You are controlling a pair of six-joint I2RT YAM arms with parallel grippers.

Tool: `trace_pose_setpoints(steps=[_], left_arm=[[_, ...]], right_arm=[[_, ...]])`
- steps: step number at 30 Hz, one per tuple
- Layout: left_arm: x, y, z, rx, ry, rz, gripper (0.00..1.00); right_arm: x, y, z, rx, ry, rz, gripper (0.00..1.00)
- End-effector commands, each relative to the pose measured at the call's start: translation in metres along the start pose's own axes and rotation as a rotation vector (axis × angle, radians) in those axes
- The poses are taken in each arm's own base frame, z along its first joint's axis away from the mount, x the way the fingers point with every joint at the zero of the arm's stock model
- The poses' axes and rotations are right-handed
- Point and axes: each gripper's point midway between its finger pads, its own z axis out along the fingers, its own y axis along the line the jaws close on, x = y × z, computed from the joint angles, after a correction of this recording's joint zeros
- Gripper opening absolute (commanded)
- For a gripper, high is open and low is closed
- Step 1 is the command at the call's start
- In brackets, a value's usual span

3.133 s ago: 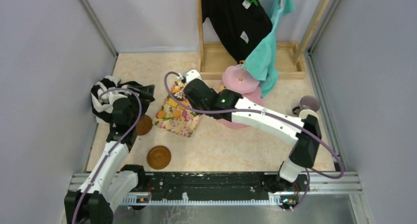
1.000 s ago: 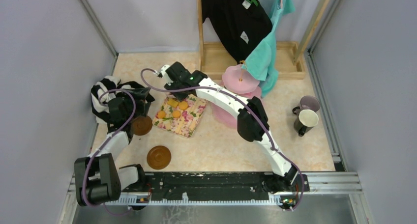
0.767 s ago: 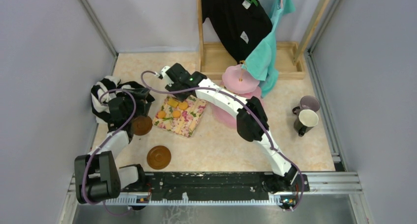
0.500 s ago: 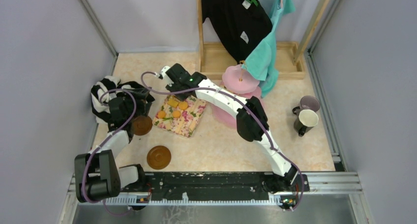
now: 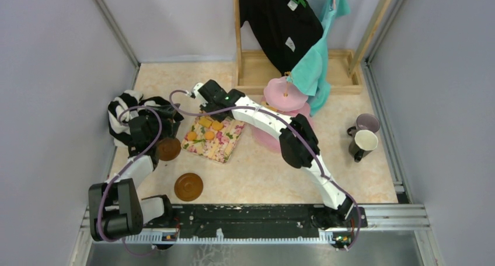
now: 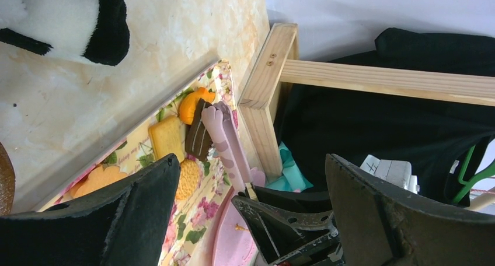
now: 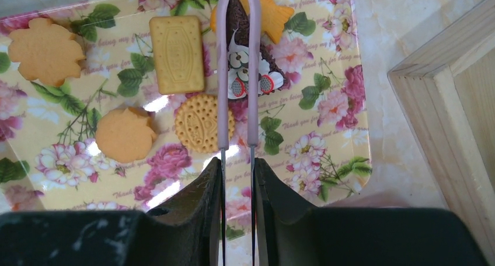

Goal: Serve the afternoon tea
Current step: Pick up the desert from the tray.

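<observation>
On the floral tray (image 7: 327, 102), left of center on the tabletop (image 5: 262, 167), lie 6 pastries (image 7: 176, 53): 3 orange, 2 yellow, 1 brown. Pink tongs (image 7: 222, 73) reach over the brown pastry (image 7: 236, 67), 2 arms along it; whether they pinch it I cannot tell. The right gripper (image 7: 237, 167) has its jaws clenched on the tongs. The pink stand (image 5: 284, 94) is just right of the tray. 2 mugs (image 5: 363, 142) sit far right, and 2 saucers (image 5: 188, 186) sit near left. The left gripper (image 6: 251, 161) hangs by one saucer with its jaws released and empty.
</observation>
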Motion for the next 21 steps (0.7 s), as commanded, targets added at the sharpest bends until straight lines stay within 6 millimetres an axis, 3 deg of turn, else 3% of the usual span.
trace_pose_setpoints(steps=[1, 10, 21], left_arm=[[-0.001, -0.005, -0.005, 0.028, -0.003, 0.016, 0.98], [-0.004, -0.007, -0.008, 0.019, -0.021, 0.041, 0.98], [-0.005, -0.014, -0.01, 0.026, -0.019, 0.069, 0.98]], right_arm=[[-0.038, -0.017, -0.04, 0.05, -0.13, 0.031, 0.0], [-0.064, -0.032, -0.078, 0.087, -0.239, 0.063, 0.0], [-0.068, -0.03, -0.107, 0.116, -0.277, 0.071, 0.0]])
